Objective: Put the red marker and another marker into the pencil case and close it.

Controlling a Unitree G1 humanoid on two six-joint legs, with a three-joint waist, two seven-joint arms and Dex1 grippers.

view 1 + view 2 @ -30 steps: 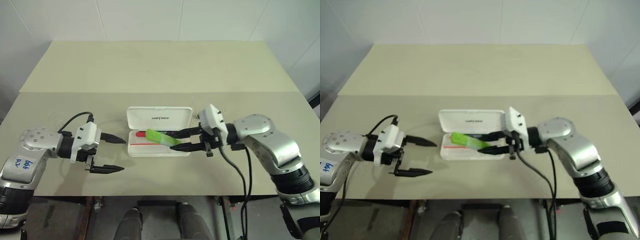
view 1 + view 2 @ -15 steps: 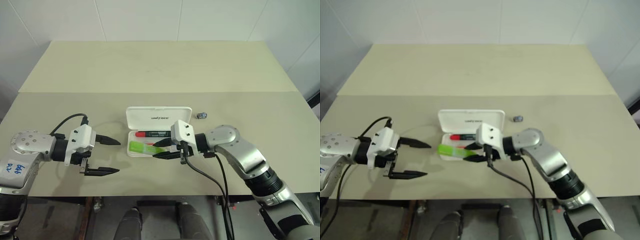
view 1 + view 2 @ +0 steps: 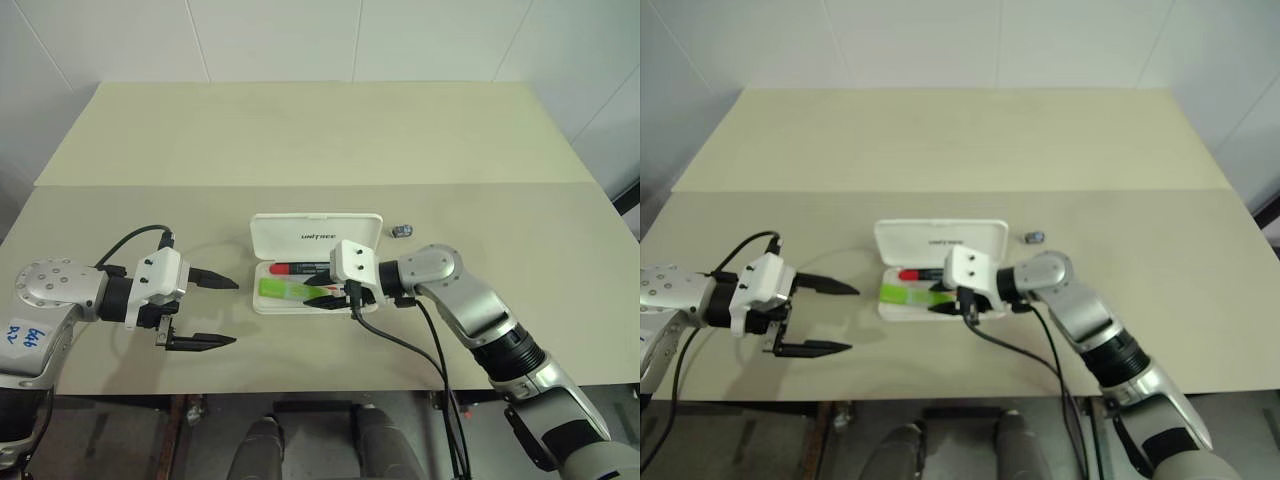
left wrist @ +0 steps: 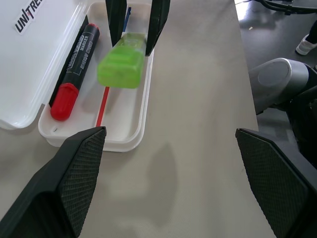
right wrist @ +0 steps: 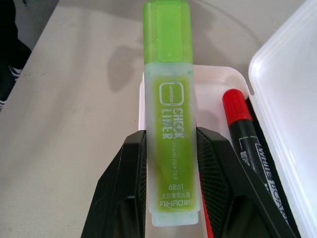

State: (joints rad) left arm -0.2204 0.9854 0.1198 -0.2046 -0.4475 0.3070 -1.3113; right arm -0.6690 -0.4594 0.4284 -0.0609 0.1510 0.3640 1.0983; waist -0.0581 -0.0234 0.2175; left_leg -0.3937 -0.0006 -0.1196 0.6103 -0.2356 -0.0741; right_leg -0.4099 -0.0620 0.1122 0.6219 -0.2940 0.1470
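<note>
Right pincer (image 3: 322, 296) is clamped on the green marker (image 3: 284, 291), gripping its rear half; the capped end sticks out ahead of the fingers. The marker hangs over the open tray of the case (image 3: 272, 305), lying roughly along the tray's length. From the head views I cannot tell whether it already touches the tray floor or sits slightly above it.

Red marker (image 4: 74, 71) lies in the tray against the hinge side, just beside the green one, cap toward the tray's end. The lid (image 3: 316, 236) stands open behind the tray.

Left pincer (image 3: 205, 311) is spread wide, holding nothing, and hovers above the surface (image 3: 300, 140) beside the case, apart from it.

A small dark lump (image 3: 403, 231) sits on the surface near the lid's corner, clear of the work.

Risks from here:
- In the right wrist view the green cap appears to reach past the tray's end wall. Released so, the marker may perch on the rim and block the lid.
- Released from a height, it may bounce or roll onto the red marker.
- The fingers sit above the tray; pulling out carelessly may drag the light case, which nothing holds down.
</note>
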